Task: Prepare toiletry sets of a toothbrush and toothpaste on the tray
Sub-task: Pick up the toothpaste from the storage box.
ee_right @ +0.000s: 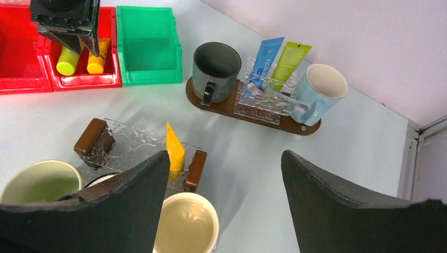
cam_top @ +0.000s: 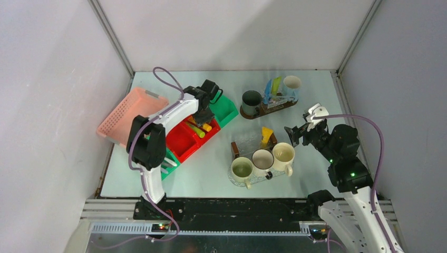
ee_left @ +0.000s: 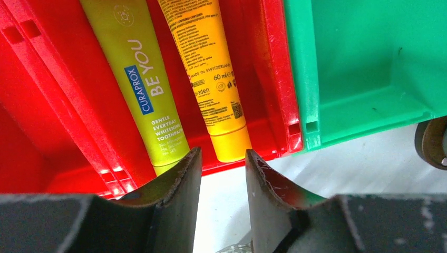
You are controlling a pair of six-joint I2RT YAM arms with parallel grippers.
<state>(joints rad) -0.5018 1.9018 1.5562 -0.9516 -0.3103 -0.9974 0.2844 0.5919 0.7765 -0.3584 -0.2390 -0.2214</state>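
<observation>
The red bin point(ee_left: 52, 105) held toothpaste: a lime tube point(ee_left: 142, 84) and an orange tube point(ee_left: 211, 68), long axes parallel, caps toward your left end effector point(ee_left: 221, 153), which hung partly open and empty near them. You likely needed to centre on one tube, closing across its width. Your right end effector point(ee_right: 224, 158) gaped wide, empty.

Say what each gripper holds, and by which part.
Nothing is held. The left gripper gapes empty near the toothpaste tubes in the red bin; the right gripper is open and empty.
</observation>
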